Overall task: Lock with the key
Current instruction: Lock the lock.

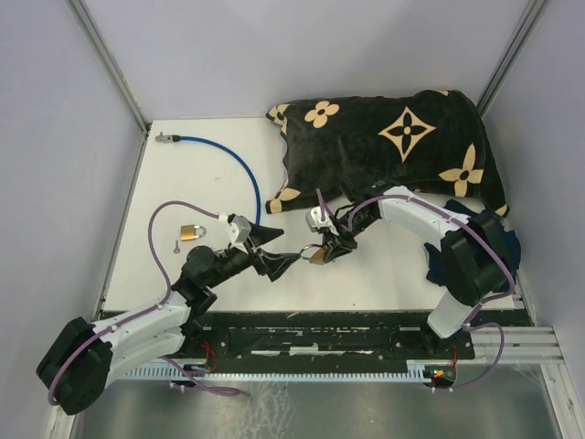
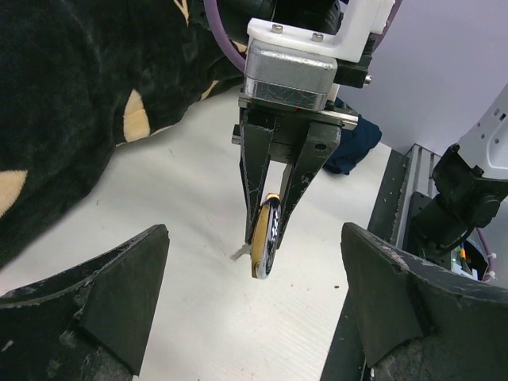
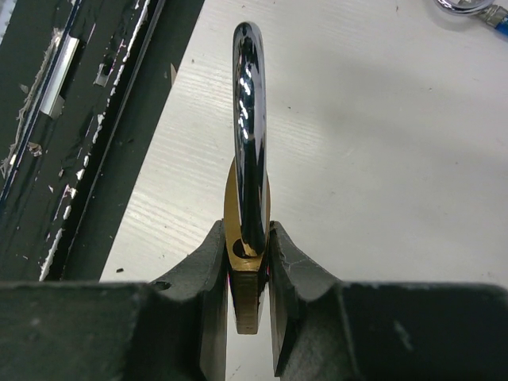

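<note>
Fingers of the right hand (image 3: 247, 246) are clenched on the flat sides of a small brass padlock (image 2: 265, 238), grasping its body low down, so its bottom face is buried between the pads. Its chrome shackle (image 3: 249, 119) shows as a loop from above, and I cannot tell whether it is snapped home. The lock's long axis runs across those fingers, shackle leading toward the left hand (image 1: 288, 247), which stands released, jaws spread wide, just beside it and gripping nothing. The shackle does not touch the white surface (image 1: 366, 274). Further left lie a second brass padlock (image 1: 192, 231) and, just beside it, a tiny grey metal key (image 1: 175, 244), too small to read its direction. A blue cable (image 1: 239, 165) curves to the back left corner. A black blanket with beige flowers (image 1: 384, 137) is heaped at the back right, and a dark blue cloth (image 2: 353, 147) is half hidden by the right arm. Pale grey walls (image 1: 55, 137) close in the surface.
</note>
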Controlling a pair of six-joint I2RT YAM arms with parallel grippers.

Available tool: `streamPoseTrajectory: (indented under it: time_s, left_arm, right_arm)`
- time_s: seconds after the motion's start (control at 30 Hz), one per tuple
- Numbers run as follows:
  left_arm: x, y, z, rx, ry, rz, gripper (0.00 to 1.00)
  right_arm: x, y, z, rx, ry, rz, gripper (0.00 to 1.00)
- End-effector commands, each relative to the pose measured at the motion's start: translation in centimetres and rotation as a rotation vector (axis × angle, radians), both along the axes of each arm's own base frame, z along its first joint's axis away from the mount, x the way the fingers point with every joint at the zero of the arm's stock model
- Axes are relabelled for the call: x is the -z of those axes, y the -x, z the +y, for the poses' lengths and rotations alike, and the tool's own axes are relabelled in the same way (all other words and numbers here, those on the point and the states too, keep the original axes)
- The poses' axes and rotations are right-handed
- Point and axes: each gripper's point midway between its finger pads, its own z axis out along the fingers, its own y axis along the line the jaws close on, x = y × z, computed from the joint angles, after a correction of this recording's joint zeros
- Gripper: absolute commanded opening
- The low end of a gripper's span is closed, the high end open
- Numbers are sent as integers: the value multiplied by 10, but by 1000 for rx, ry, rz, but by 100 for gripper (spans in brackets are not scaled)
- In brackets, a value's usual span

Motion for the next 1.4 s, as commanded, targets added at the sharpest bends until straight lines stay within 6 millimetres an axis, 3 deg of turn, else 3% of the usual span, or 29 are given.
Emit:
streamPoseTrajectory:
  time_s: [0.0, 0.27, 0.53, 0.8, 1.03, 1.37]
  left_arm:
    - [-15, 4, -1, 16, 63, -76, 93]
    - [4, -1, -3, -9, -33, -158, 90]
    - [6, 2, -4, 4, -37, -187, 94]
    - [15, 5, -6, 36, -64, -206, 94]
    - [12, 4, -4, 23, -74, -217, 94]
    - [16, 9, 0, 22, -63, -247, 91]
  right_arm:
    - [-14, -4, 9, -27, -59, -36, 2]
    - [-9, -10, 4, -28, -39, -117, 2]
    - [-2, -6, 3, -58, -35, -130, 2]
    - [6, -6, 6, -75, 2, -135, 2]
    - [7, -3, 8, -87, 7, -132, 2]
    - [16, 9, 16, -140, 33, -114, 2]
